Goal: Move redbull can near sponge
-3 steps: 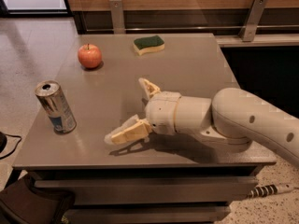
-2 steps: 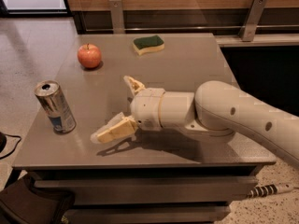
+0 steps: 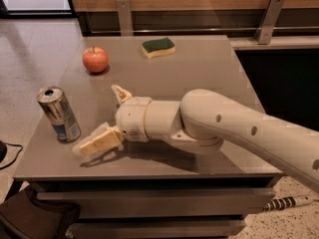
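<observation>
i see the redbull can [image 3: 59, 113] standing upright near the table's [image 3: 209, 63] left edge, toward the front-left corner. it shows a blue patch low on its side, but i can't read any lettering. my gripper [image 3: 96, 118] sits just right of it over the front part of the surface, fingers spread wide and holding nothing, the near fingertip close beside the can. the sponge [image 3: 158, 47] lies by the far edge, green side up, well apart from the can, and an apple [image 3: 95, 59] rests toward the far-left corner.
</observation>
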Controlling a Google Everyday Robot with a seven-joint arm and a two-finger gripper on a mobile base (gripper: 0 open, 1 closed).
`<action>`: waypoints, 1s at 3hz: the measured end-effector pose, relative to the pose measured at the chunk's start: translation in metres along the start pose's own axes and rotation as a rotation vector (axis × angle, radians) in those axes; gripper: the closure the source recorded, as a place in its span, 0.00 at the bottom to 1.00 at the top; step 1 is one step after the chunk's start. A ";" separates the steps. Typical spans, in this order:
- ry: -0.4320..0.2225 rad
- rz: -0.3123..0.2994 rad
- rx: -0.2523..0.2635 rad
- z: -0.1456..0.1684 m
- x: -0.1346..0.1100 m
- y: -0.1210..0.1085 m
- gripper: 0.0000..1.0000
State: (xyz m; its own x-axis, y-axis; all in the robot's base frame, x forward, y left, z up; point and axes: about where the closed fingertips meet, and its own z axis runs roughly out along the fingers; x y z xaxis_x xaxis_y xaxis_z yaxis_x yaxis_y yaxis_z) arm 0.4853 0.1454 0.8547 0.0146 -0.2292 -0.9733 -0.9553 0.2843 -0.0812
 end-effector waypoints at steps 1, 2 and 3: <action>-0.028 0.018 0.044 0.018 0.000 0.007 0.00; -0.065 0.032 0.075 0.034 -0.001 0.014 0.00; -0.114 0.038 0.058 0.064 -0.011 0.028 0.02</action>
State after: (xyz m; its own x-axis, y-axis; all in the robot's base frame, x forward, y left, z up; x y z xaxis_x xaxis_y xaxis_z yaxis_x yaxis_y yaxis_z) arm 0.4775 0.2157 0.8490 0.0151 -0.1109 -0.9937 -0.9373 0.3445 -0.0527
